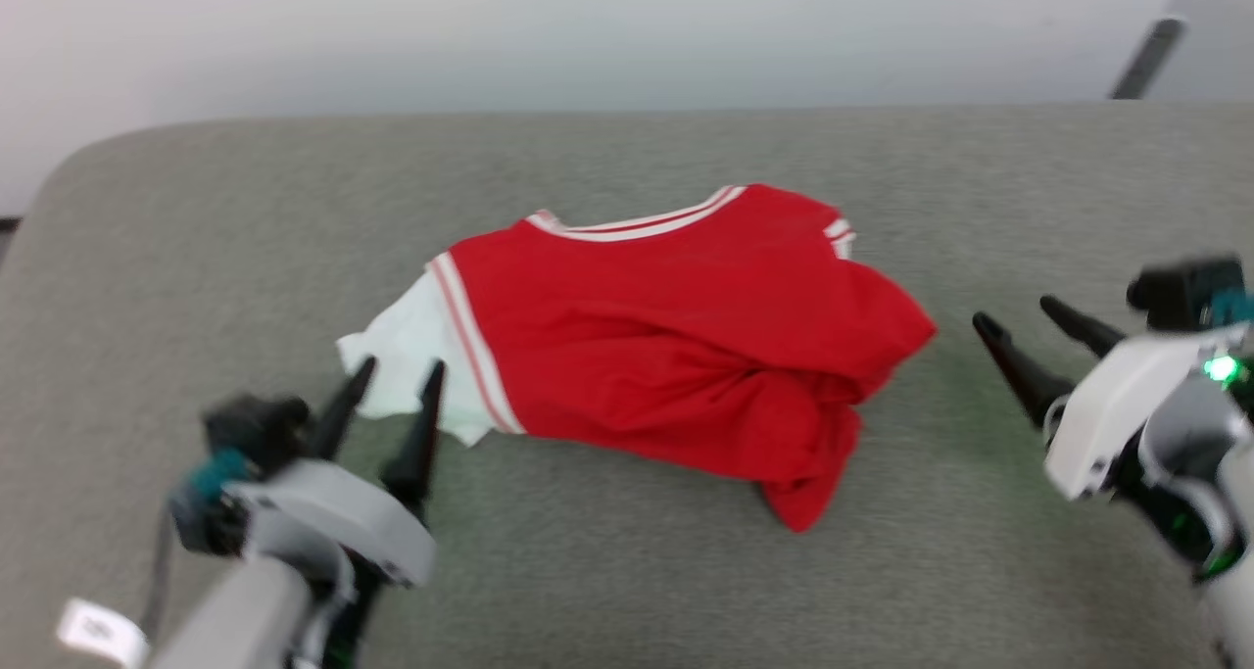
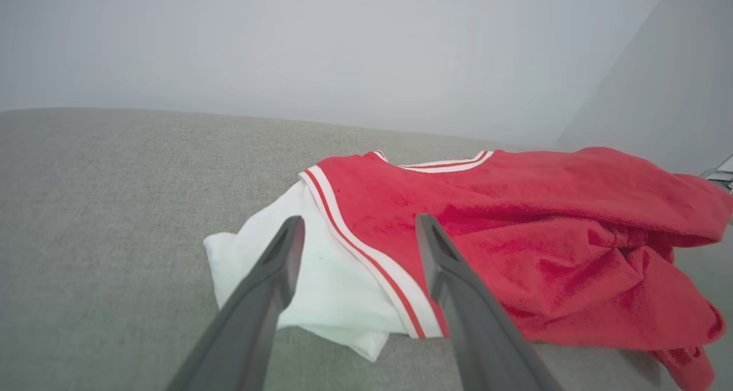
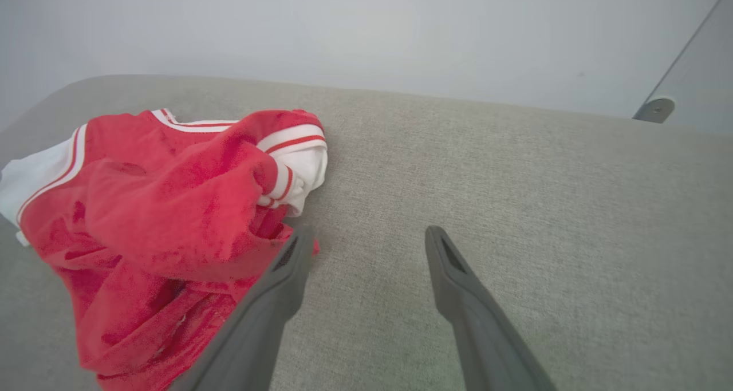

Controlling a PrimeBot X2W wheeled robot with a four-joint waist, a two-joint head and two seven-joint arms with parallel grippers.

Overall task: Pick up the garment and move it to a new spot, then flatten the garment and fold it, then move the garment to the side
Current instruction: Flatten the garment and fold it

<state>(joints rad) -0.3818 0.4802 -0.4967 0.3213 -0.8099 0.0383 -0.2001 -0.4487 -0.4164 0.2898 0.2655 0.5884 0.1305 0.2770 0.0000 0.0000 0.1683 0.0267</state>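
Tabletop (image 1: 196, 209), left end effector (image 1: 403, 363) splayed beside garment (image 1: 686, 336)

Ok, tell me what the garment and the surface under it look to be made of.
Garment: soft, matte knit cloth, likely cotton or jersey; it slumps in loose wrinkles and looks fuzzy up close. Grey surface: matte woven upholstery, judging by its fine flecked weave; rounded corner hints at padding.

One red garment (image 1: 686, 356) lay on a single grey tabletop (image 1: 627, 571) between two tools. The left tool (image 1: 404, 363) sat just short of one white sleeve (image 1: 402, 341), and the right tool (image 1: 1014, 310) sat apart from the cloth. Each tool had two dark fingers, four in all. A second sleeve (image 3: 303, 168) showed beyond the right tool's left finger. One dark bar (image 1: 1146, 59) stood far beyond the right tool.
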